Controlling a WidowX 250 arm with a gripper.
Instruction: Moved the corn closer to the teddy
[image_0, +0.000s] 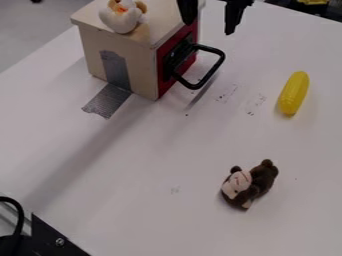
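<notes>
Corn (293, 93), one, yellow, elongated with rounded ends, lying lengthwise toward the far edge of the white bench (153, 220); teddy (260, 177), one, dark brown plush with pale face, lying down, well apart from the corn and farther from that edge.

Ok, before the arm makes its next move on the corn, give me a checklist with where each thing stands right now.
1. Corn lying free on the table: ok.
2. Jaws parted, ready to receive it: ok.
3. Jaws lined up over the corn: not ok, they hang at the top edge, by the toy oven.
4. Corn close to the brown plush: not ok, a stretch of table separates them.
5. Jaws high enough to pass the oven's handle: cannot tell from this one angle.
</notes>
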